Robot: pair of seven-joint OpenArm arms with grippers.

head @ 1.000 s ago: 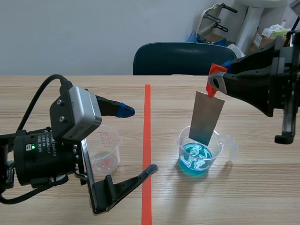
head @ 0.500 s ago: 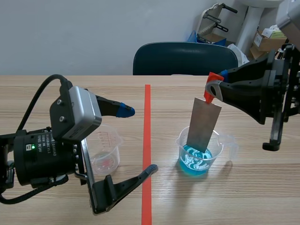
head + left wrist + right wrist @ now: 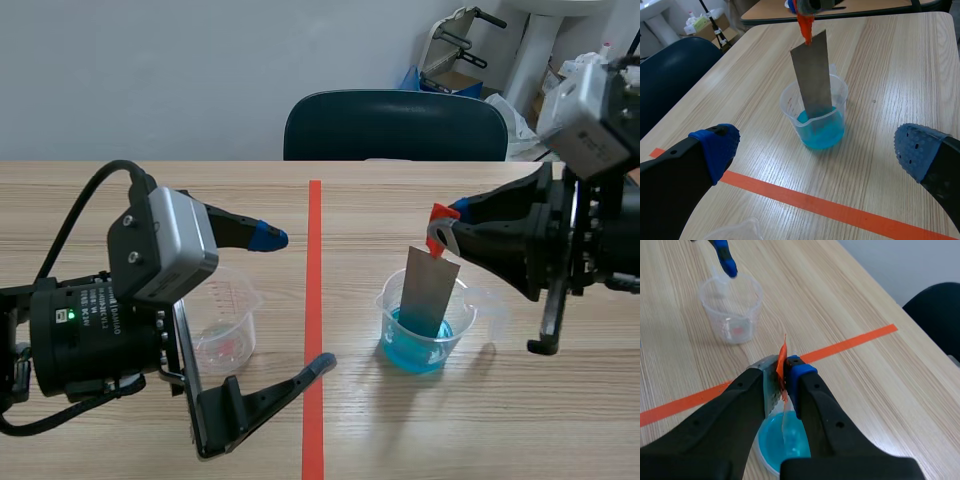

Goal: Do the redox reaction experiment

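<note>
The wooden table (image 3: 520,420) is carrying everything, with an orange-red tape line (image 3: 314,300) running down its middle away from the robot. A dark blue chair (image 3: 395,125) is standing behind its far edge.

The left arm is lying low on its own side of the line. The left gripper (image 3: 296,300) is holding nothing; its fingers are spreading wide, one blue-tipped finger (image 3: 266,236) hanging over the empty cup and the other reaching down to the tape line.

The right arm is coming in from its side, and the right gripper (image 3: 443,222) is hanging above the cup of blue liquid. Its fingers are pinching tight on the orange tab (image 3: 782,365) at the top of the metal strip.

The cup of blue liquid (image 3: 425,335), clear plastic with a spout, is standing on the right of the tape line. The empty cup (image 3: 225,320), also clear, is sitting on the left of the line, partly hidden behind the left arm and well apart from the other cup.

The metal strip (image 3: 428,290), a flat grey piece, is hanging nearly upright with a slight lean. Its lower end is sitting inside the cup and dipping into the blue liquid, as the left wrist view shows.
</note>
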